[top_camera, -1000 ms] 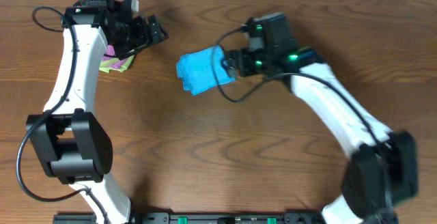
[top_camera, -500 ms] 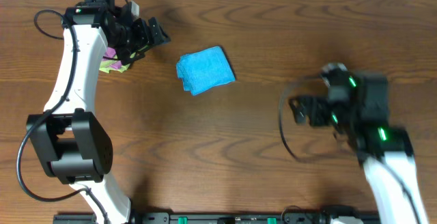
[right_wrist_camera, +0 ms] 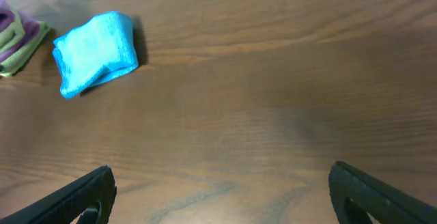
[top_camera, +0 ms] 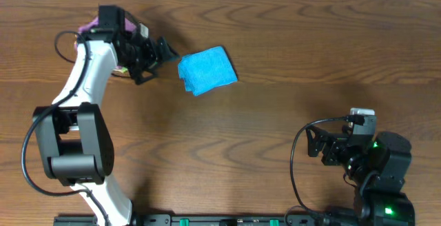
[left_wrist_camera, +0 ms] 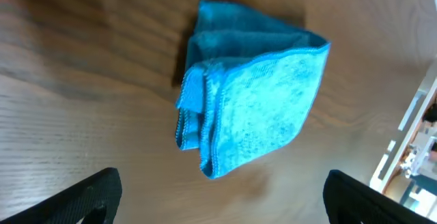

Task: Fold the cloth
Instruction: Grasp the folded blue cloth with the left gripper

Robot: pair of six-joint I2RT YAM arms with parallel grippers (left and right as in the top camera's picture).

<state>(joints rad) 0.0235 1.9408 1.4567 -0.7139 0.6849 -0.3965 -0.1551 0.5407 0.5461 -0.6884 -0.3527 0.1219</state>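
The sky-blue cloth (top_camera: pixel 207 70) lies folded into a small thick packet on the wooden table, at the back centre. It also shows in the left wrist view (left_wrist_camera: pixel 252 94) and, small, in the right wrist view (right_wrist_camera: pixel 94 51). My left gripper (top_camera: pixel 164 54) is open and empty, just left of the cloth, fingers pointing at it; its fingertips frame the cloth in the left wrist view (left_wrist_camera: pixel 218 197). My right gripper (top_camera: pixel 315 143) is open and empty, far away at the front right, over bare wood in the right wrist view (right_wrist_camera: pixel 222 190).
A purple and a light green folded cloth (top_camera: pixel 117 64) lie stacked behind the left arm at the back left, also at the left edge of the right wrist view (right_wrist_camera: pixel 17 36). The table's far edge runs along the top.
My right arm has pulled back from the cloth to the front right. My left gripper has shifted right, closer to the cloth. The cloth has not moved.
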